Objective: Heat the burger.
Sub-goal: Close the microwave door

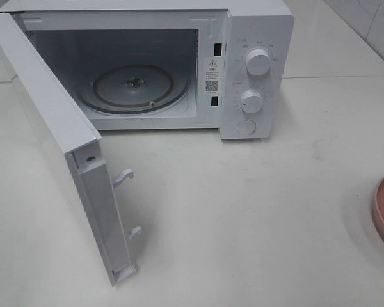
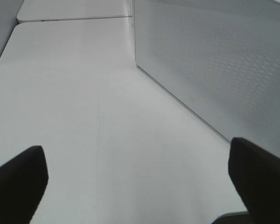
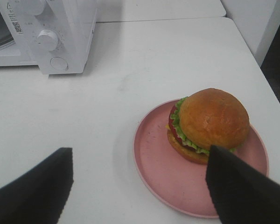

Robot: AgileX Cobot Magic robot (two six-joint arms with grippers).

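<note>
While the right tool point(image 3: 137, 186) hung spread above the burger point(image 3: 209, 125), an off-centre pinch could probably topple it off the pink plate point(image 3: 154, 163); left tool point(image 2: 137, 179) spread, empty.

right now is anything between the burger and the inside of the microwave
Nothing visible is. The burger sits on the pink plate on the table to the right of the microwave. The microwave door is swung wide open, the turntable is bare, and the white table between them shows nothing else.
</note>
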